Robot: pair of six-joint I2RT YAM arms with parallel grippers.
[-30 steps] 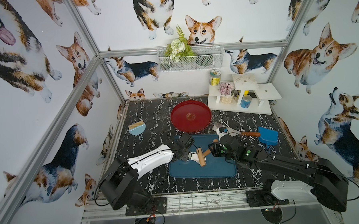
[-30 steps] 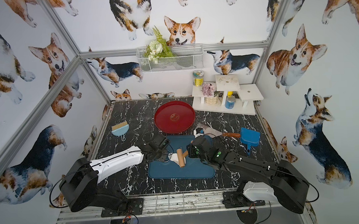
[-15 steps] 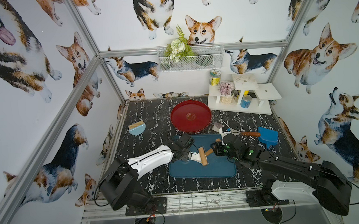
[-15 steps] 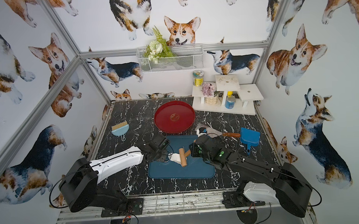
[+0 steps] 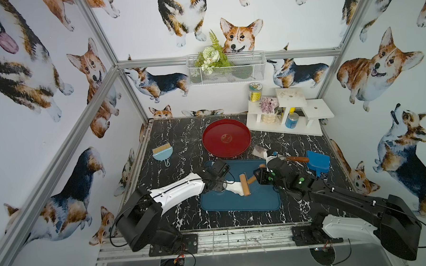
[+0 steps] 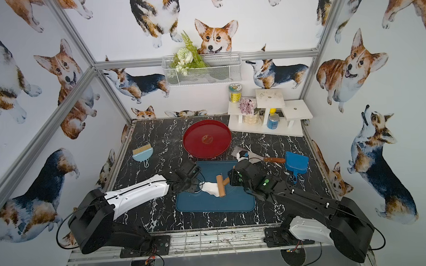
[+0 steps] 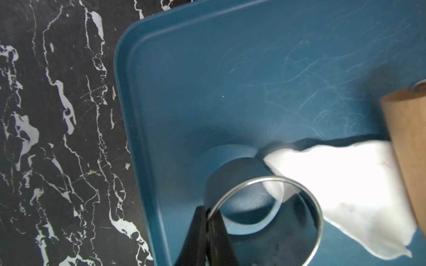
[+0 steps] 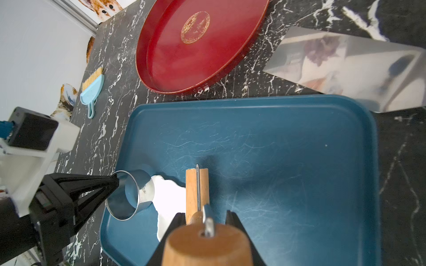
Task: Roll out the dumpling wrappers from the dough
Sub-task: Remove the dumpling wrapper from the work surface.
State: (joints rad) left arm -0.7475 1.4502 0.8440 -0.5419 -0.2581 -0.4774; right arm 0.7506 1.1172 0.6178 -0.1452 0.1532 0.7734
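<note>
Black marble surface [image 5: 173, 150], blue tray [image 8: 299, 138] centre stage, dough [image 8: 170, 195] under the roller [image 8: 191, 191]!
Flattened and ragged, the dough lies on the tray's side nearest the left arm. The right hand [image 8: 205, 221] clamps the roller's handle. The left hand [image 7: 207, 214] pinches a metal ring [image 7: 242, 175] by its rim, just beside the dough. It looks soft, light, sticky and easily torn, so I'd press from above or lift by a thin edge.
</note>
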